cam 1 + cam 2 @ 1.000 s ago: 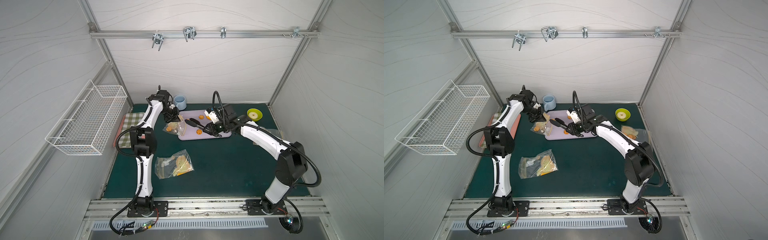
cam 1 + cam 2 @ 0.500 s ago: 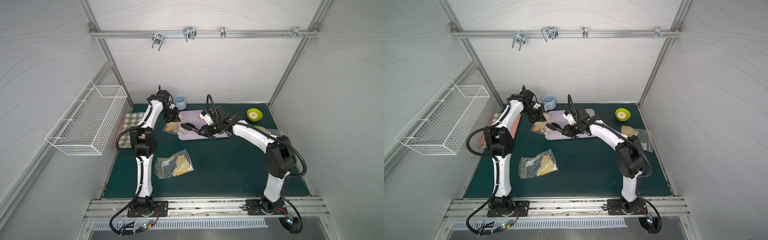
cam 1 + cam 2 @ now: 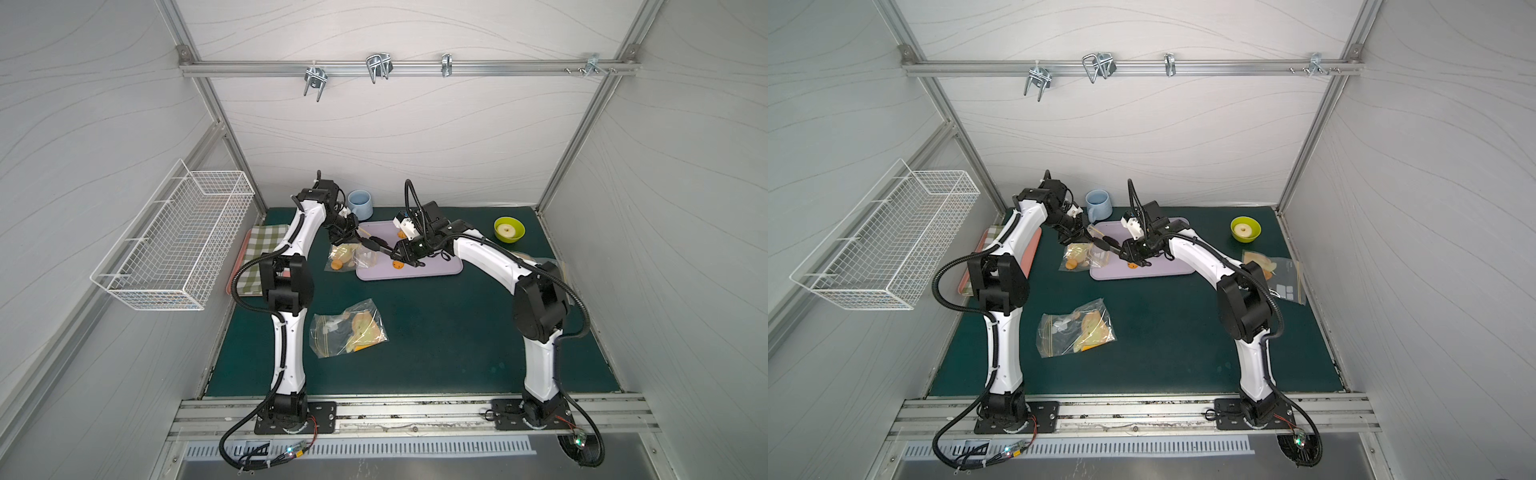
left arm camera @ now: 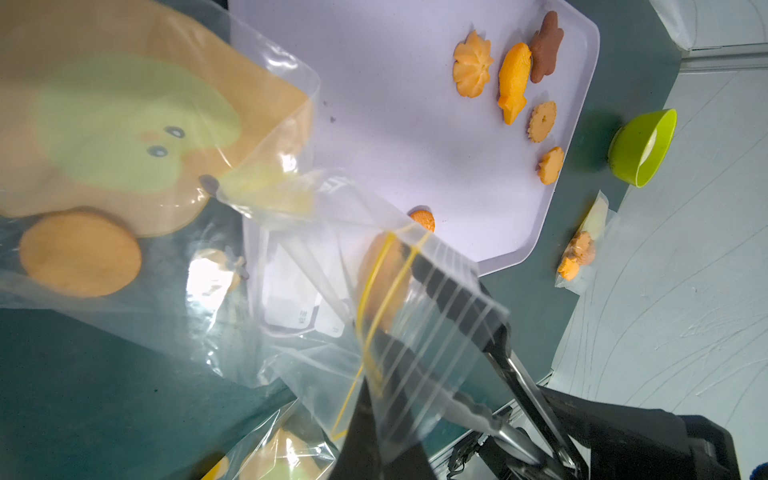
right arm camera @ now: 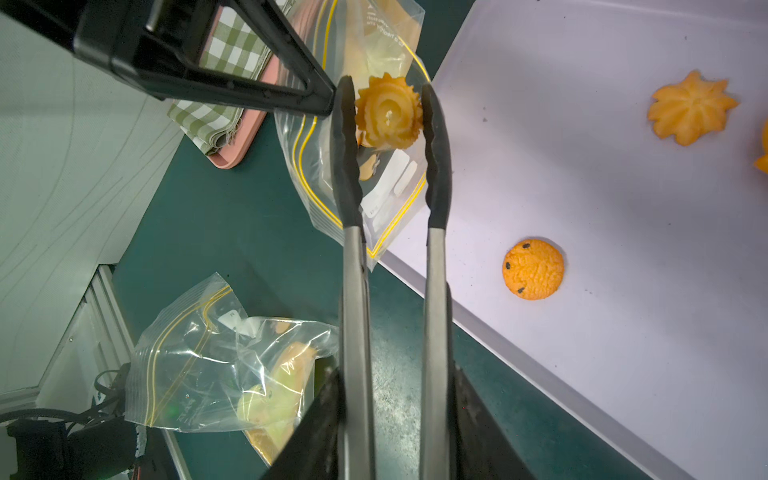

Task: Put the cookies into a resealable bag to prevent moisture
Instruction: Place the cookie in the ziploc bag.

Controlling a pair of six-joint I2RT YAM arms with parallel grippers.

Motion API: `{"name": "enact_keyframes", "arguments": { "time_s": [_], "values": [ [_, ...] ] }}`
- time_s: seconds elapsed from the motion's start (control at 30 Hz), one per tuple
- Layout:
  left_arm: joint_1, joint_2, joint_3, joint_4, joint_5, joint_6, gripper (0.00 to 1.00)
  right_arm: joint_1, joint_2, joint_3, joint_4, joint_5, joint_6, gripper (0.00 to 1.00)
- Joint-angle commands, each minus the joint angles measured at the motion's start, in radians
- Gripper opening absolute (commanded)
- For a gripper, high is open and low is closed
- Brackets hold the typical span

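My left gripper (image 4: 376, 415) is shut on the rim of a clear resealable bag (image 5: 332, 183) with a yellow zip line, and holds its mouth up beside the lilac tray (image 5: 623, 208). My right gripper (image 5: 397, 407) is shut on metal tongs (image 5: 353, 291). Their black tips pinch a golden flower cookie (image 5: 388, 114) right at the bag's mouth. In both top views the two grippers (image 3: 347, 239) (image 3: 1133, 251) meet at the tray's left end. Several cookies (image 4: 515, 79), one a dark brown star (image 4: 546, 45), lie on the tray. A round dotted cookie (image 5: 533, 269) lies near the tongs.
A second bag (image 3: 351, 328) with a toast-shaped print lies on the green mat in front. A blue mug (image 3: 360, 204) stands behind the left gripper, a green bowl (image 3: 509, 229) at the back right. A checked cloth (image 3: 262, 257) and a wire basket (image 3: 178, 241) are on the left. Another bag (image 3: 1273, 274) lies at the right.
My right arm has swung left from the middle of the tray to the bag's mouth, carrying the cookie in the tongs. The left arm and bag have stayed put.
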Motion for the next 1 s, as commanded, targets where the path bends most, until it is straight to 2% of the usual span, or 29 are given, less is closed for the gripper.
{"name": "enact_keyframes", "arguments": {
  "time_s": [0.0, 0.17, 0.27, 0.37, 0.53, 0.67, 0.83, 0.97],
  "values": [
    [0.002, 0.002, 0.027, 0.004, 0.021, 0.008, 0.0, 0.017, 0.039, 0.072, -0.059, -0.04, -0.006, 0.41],
    [0.002, 0.002, 0.027, 0.004, 0.022, 0.008, 0.0, 0.025, 0.078, 0.126, -0.112, -0.048, -0.021, 0.42],
    [0.002, 0.001, 0.026, 0.005, 0.02, 0.008, 0.0, 0.025, 0.063, 0.108, -0.092, -0.046, -0.017, 0.51],
    [0.003, 0.001, 0.026, 0.005, 0.016, 0.009, 0.0, 0.026, 0.048, 0.099, -0.082, -0.038, -0.016, 0.56],
    [0.005, 0.002, 0.026, 0.003, 0.01, 0.008, 0.0, 0.023, -0.001, 0.074, -0.083, -0.025, -0.021, 0.54],
    [0.008, 0.004, 0.026, -0.001, 0.006, 0.007, 0.0, 0.017, -0.123, -0.035, -0.057, -0.021, -0.033, 0.51],
    [0.01, 0.004, 0.024, 0.0, 0.006, 0.008, 0.0, -0.007, -0.364, -0.28, 0.05, -0.02, -0.032, 0.48],
    [0.01, 0.007, 0.024, 0.0, 0.006, 0.007, 0.0, -0.022, -0.444, -0.363, 0.006, 0.109, -0.079, 0.48]
  ]
}}
